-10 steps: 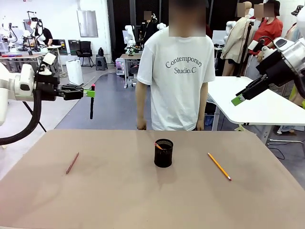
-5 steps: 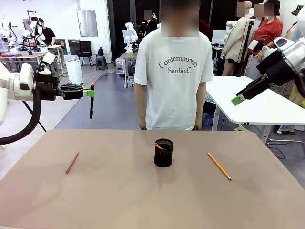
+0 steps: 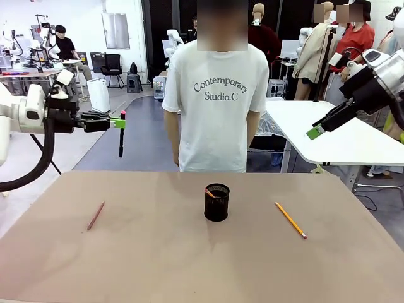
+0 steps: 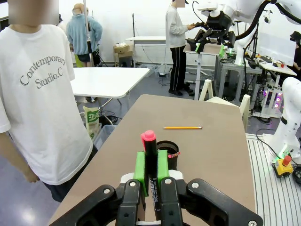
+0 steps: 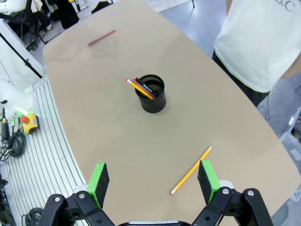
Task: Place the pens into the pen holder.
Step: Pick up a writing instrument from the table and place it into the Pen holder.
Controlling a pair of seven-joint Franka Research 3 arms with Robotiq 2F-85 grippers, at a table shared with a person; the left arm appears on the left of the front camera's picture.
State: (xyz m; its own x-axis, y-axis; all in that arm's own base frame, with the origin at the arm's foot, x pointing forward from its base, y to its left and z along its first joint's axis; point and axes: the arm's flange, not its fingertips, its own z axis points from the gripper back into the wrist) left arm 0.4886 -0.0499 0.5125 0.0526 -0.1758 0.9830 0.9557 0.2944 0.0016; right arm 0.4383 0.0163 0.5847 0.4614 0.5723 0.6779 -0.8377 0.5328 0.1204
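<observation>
Pencils on table (image 3: 189, 265): reddish-brown pencil (image 3: 96, 215) centre-left, orange-yellow pencil (image 3: 290, 219) centre-right. Pen holder (image 3: 216, 202) at centre. My left end effector (image 3: 120, 121), upper left, clamps black pen (image 3: 121, 136). My right end effector (image 5: 153, 181) stands wide, empty. Likely step: transport. Next: align pen above rim, release.

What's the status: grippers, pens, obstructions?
Left gripper shut on red-ended black pen, aloft. Right gripper open, aloft. Reddish-brown pencil, yellow pencil on table. Pen holder unobstructed.

The bench (image 3: 189, 271) is viewed from the robot's side, toward the person (image 3: 214, 101). The left wrist camera is aimed nearly level along it, the right steeply downward. The pen holder (image 3: 216, 205) is shared by all.
</observation>
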